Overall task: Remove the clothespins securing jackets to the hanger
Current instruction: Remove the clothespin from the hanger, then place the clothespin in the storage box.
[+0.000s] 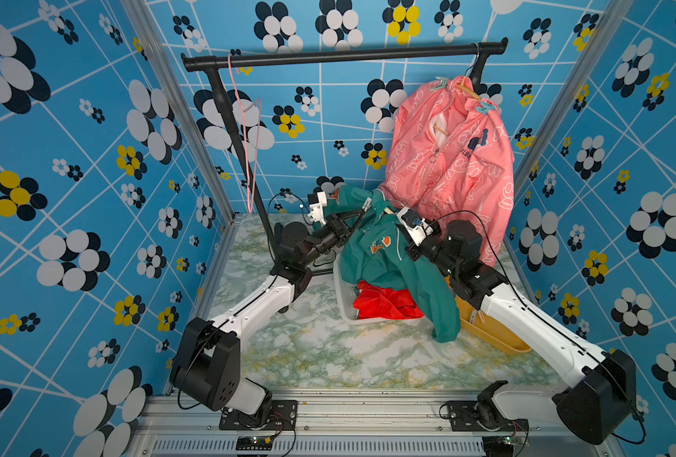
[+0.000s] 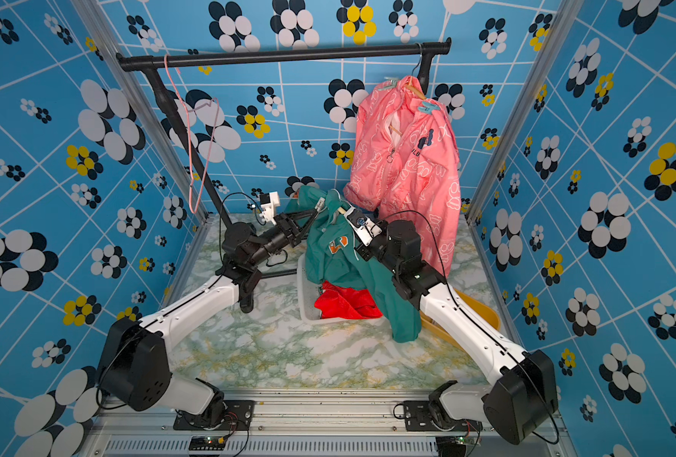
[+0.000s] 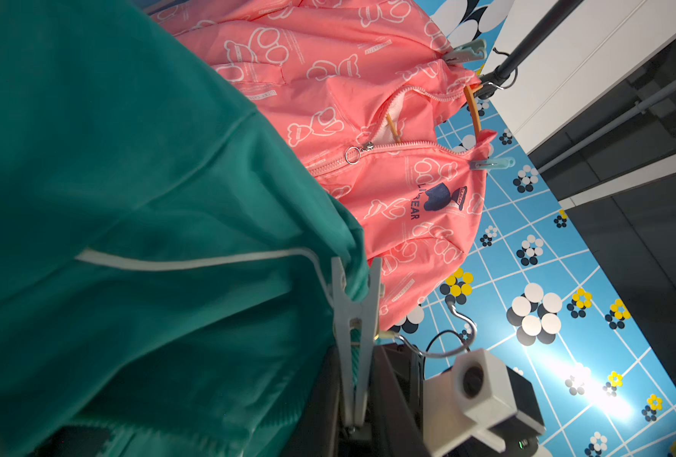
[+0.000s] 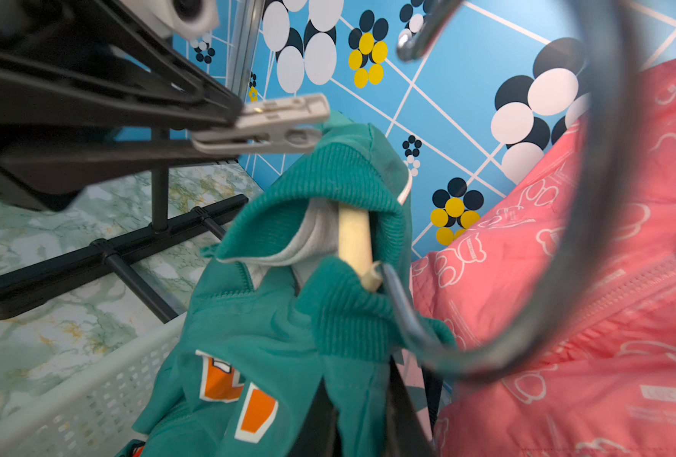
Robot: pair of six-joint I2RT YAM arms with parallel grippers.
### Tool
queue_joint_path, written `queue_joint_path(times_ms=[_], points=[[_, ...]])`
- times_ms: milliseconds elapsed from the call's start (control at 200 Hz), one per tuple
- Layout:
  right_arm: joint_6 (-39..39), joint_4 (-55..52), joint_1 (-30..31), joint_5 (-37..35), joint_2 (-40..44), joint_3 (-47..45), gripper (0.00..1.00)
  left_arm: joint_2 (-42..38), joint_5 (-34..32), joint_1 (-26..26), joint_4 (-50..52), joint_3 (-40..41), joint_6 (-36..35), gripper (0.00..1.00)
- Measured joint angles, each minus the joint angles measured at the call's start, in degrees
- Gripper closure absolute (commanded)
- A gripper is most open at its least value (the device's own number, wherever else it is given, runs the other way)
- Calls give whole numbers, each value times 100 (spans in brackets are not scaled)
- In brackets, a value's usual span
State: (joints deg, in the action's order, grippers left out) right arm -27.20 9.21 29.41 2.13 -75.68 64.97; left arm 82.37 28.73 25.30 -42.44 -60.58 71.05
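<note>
1. The pink jacket [image 1: 447,166] hangs from the black rail [image 1: 348,55] at the far right; one teal clothespin [image 3: 465,53] grips one shoulder and a second teal clothespin [image 3: 490,163] grips the other; this garment is not yet dealt with.
2. The green jacket [image 1: 376,253] is off the rail, held up between the two arms above the white basket [image 1: 340,294]; its lower part drapes over the basket's rim.
3. The red jacket [image 1: 388,302] lies crumpled in the basket; no pin shows on it, so it looks finished.
4. The wooden hanger [image 4: 352,237] pokes out of the green collar; the right gripper [image 4: 358,376] is closed narrow on the green fabric just below it; whether it also nips the wood is hidden.
5. The whitish clothespin [image 3: 355,328] sits at the green jacket's shoulder edge; the left gripper [image 3: 354,411] pinches its tail ends between narrow jaws, so the pin's mouth gapes empty, just off the fabric fold.
6. The step in hand appears to be unclipping the green jacket; the next move calls for carrying the freed pin clear and letting it go, with the right arm holding the garment steady; whether another pin holds the far shoulder cannot be seen.
</note>
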Motion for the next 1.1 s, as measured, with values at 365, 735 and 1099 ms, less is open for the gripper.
queue_joint_path(times_ms=[365,735,1099], points=[[350,-138,-229,-275,-247,179,100,-1513,-391,201,1596,31,-1980,100],[352,-1408,-595,13,-927,2151,100,-798,-407,1784,2317,417,-3829,100],[389,-2109,-713,52,-1738,3377,100,2048,-341,3270,1161,-387,-4579,100]])
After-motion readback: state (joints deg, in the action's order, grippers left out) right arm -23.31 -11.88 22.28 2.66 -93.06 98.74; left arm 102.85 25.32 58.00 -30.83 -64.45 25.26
